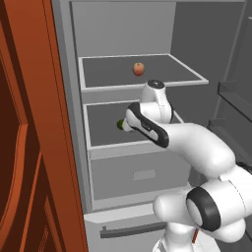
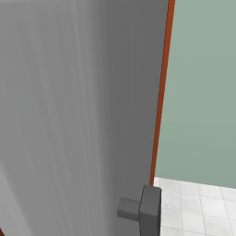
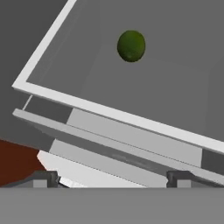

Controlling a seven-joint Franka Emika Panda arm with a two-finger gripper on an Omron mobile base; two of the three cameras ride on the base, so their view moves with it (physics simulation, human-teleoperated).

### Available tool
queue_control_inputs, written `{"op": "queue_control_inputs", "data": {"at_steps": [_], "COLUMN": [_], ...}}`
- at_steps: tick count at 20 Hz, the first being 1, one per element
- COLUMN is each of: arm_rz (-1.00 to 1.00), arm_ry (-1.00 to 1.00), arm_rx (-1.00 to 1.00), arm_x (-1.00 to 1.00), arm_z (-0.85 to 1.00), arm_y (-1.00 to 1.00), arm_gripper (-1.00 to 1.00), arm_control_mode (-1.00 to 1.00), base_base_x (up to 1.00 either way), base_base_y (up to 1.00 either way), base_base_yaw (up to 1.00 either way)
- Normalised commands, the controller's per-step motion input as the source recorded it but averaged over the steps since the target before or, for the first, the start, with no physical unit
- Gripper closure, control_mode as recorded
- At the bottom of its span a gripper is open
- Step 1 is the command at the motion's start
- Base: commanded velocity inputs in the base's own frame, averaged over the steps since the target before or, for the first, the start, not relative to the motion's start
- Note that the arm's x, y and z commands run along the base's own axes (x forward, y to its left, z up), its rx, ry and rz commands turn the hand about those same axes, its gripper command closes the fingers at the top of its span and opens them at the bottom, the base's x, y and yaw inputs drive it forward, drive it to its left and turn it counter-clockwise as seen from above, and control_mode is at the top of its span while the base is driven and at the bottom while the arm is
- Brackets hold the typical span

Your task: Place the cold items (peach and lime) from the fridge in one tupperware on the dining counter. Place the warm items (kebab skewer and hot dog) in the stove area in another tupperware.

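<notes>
Reaching up from the lower right of the left base view, the white arm (image 1: pixel 197 147) bends toward the open fridge (image 1: pixel 128 34), its wrist sitting in front of the middle shelf (image 1: pixel 101 125). The gripper (image 3: pixel 113 177) appears in the hand view as two dark fingertips (image 3: pixel 43 178) set far apart near the bottom corners, so the jaws stand wide with nothing between them. Just beyond those tips lie the pale front edges of the fridge's drawer (image 1: pixel 140 174) and the white rim of the shelf, running slantwise across the hand view because the camera is rolled. Farther in, the lime (image 3: pixel 131 45) rests on the grey floor of that middle shelf, well apart from the fingertips and away from the rim; from the left base camera a sliver of it (image 1: pixel 120 124) peeks out at the left side of the wrist. Higher and deeper, the peach (image 1: pixel 139 69) sits alone on the upper shelf (image 1: pixel 142 74), near its middle. A red-brown cabinet panel (image 1: pixel 34 147) stands to the left of the fridge. From the right base camera, a broad grey fridge door (image 2: pixel 73 115) with a dark handle block (image 2: pixel 143 209) is close by, a red-brown edge and pale green wall (image 2: pixel 203 92) behind it
</notes>
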Motion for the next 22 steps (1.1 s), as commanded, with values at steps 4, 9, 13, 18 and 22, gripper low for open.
{"op": "queue_control_inputs", "data": {"at_steps": [4,9,13,18,22], "arm_rz": [0.0,-0.03,-0.01,0.0,0.0], "arm_ry": [0.02,0.01,0.03,0.08,0.05], "arm_rx": [0.0,0.01,0.01,0.0,0.0], "arm_x": [0.53,0.48,0.53,0.47,0.37], "arm_z": [-0.29,-0.03,-0.12,-0.26,-0.27], "arm_y": [0.1,0.0,0.0,0.0,0.0], "arm_gripper": [-1.0,-1.0,-1.0,-1.0,-1.0], "arm_control_mode": [-1.0,-1.0,-1.0,-1.0,-1.0], "base_base_x": [0.0,0.0,0.0,0.0,0.0], "base_base_y": [0.0,0.0,0.0,0.0,0.0], "base_base_yaw": [0.0,0.0,0.0,0.0,0.0]}}
